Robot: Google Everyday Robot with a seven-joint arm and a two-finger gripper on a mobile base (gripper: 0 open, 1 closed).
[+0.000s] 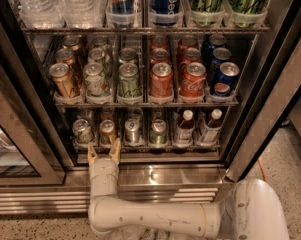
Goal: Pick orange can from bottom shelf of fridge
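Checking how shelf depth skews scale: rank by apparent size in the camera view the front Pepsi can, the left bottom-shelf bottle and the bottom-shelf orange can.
1. Pepsi can and left bottle: near alike, on different shelves, so unranked.
2. Orange can: smallest, seen just above the open gripper at the bottom shelf's front edge.

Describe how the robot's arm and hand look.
The arm is cream-white, built of smooth round tubes joined at an elbow, with a large domed joint at lower right. The hand, at the steel sill of the fridge just below the bottom shelf, has two short tan fingers on a stubby cream wrist. No cables show.
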